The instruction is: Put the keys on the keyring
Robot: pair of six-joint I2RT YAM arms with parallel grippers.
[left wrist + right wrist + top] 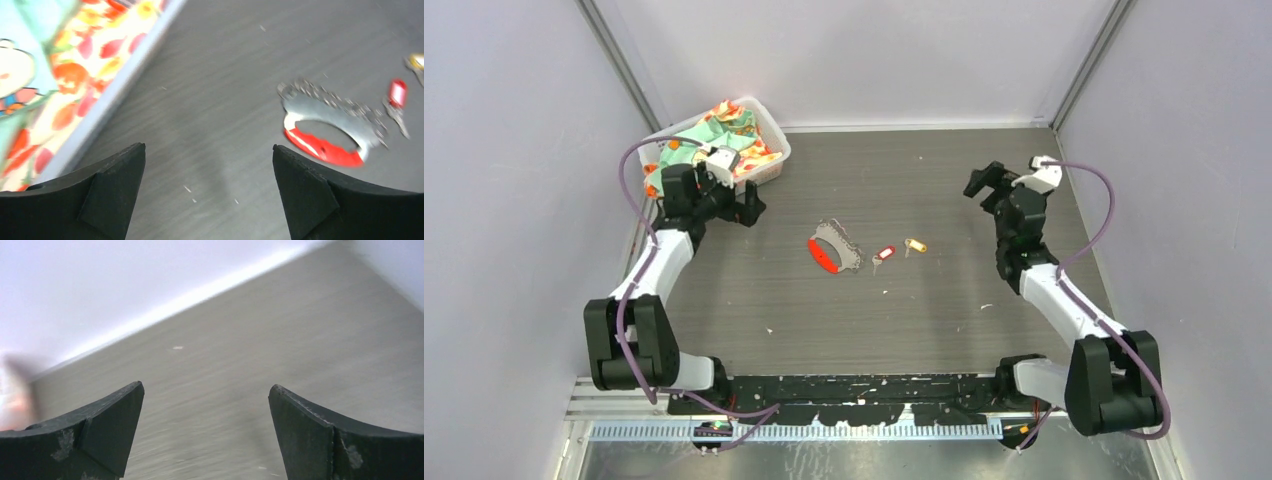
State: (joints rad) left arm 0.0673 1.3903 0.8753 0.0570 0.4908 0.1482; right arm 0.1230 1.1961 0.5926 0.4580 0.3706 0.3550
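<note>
The keyring point(834, 250) lies flat mid-table, a silvery beaded arc with a red crescent strip; it also shows in the left wrist view point(330, 127). Right of it lie the red-tagged key point(883, 254) and the yellow-tagged key point(915, 245); in the left wrist view the red-tagged key point(397, 95) shows whole and the yellow-tagged key point(416, 61) sits at the frame edge. My left gripper point(752, 207) is open and empty, left of the keyring. My right gripper point(984, 180) is open and empty, up and right of the keys. The right wrist view shows only bare table between my fingers point(305, 430).
A white bin point(769, 135) with colourful cloth stands at the back left, close to my left gripper; it also shows in the left wrist view point(115, 95). Grey walls close in the table on three sides. Small white specks dot the table.
</note>
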